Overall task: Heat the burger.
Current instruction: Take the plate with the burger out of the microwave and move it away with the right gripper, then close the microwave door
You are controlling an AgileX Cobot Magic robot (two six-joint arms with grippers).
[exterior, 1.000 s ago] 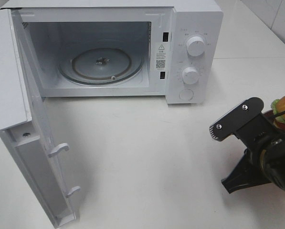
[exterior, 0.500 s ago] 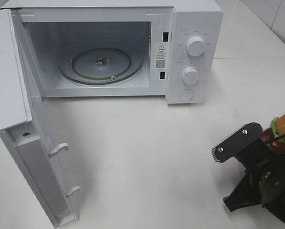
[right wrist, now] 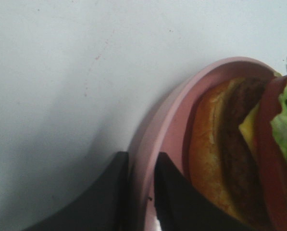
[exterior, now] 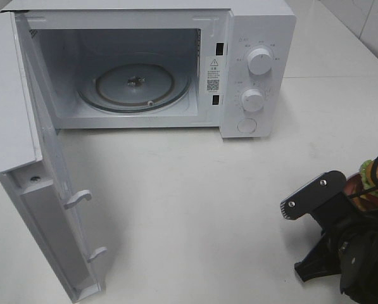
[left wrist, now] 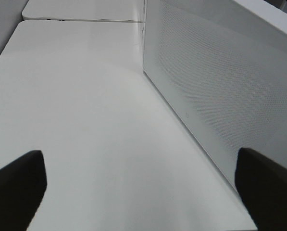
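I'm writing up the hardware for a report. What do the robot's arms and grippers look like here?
The right gripper is matte black, with a flat angular plate bearing two silvery screws and thin black cables beside it. Its fingers are dark and wedge-shaped. The left gripper shows only two blunt black fingertips.

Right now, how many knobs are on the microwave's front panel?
2. The upper knob sits near the panel's top; the lower knob is right below it, above a round button. None look hidden.

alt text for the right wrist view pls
The right tool straddles the rim of a pink plate, one finger on each side. On the plate sits a burger with patty, cheese and lettuce; white table fills the rest.
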